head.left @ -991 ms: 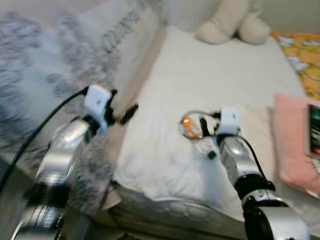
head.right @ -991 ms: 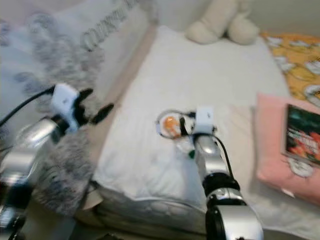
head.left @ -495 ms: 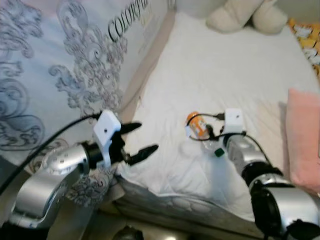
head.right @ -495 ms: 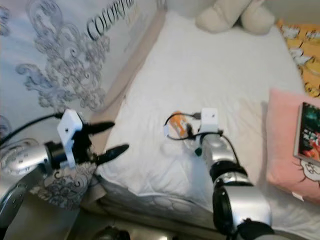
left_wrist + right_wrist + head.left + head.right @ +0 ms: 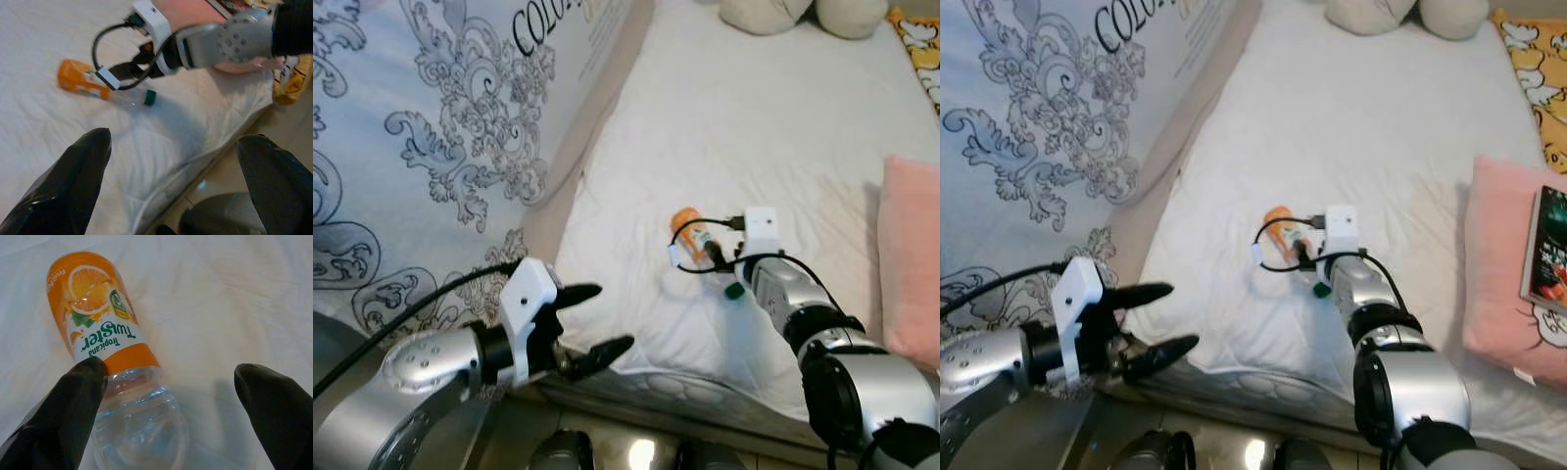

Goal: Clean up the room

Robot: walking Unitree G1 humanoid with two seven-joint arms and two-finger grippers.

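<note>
A plastic bottle (image 5: 690,227) with an orange Tropicana label and a green cap (image 5: 733,291) lies on its side on the white bed (image 5: 744,127). My right gripper (image 5: 168,369) is open just over its clear middle, one finger (image 5: 73,416) above the label's edge and the other out over the sheet. From the head camera the right gripper (image 5: 1304,255) sits right at the bottle. My left gripper (image 5: 607,316) hangs open and empty at the bed's near edge, well to the left of the bottle (image 5: 93,85).
A grey-patterned white duvet (image 5: 440,127) is heaped along the bed's left side. A pink pillow (image 5: 1508,284) with a book (image 5: 1549,250) on it lies at the right. A cream plush toy (image 5: 803,12) and yellow fabric (image 5: 1533,59) sit at the bed's far end.
The camera has shifted closer and lower. My left gripper has dropped from beside the duvet to the bed's near edge. The right gripper stays at the bottle.
</note>
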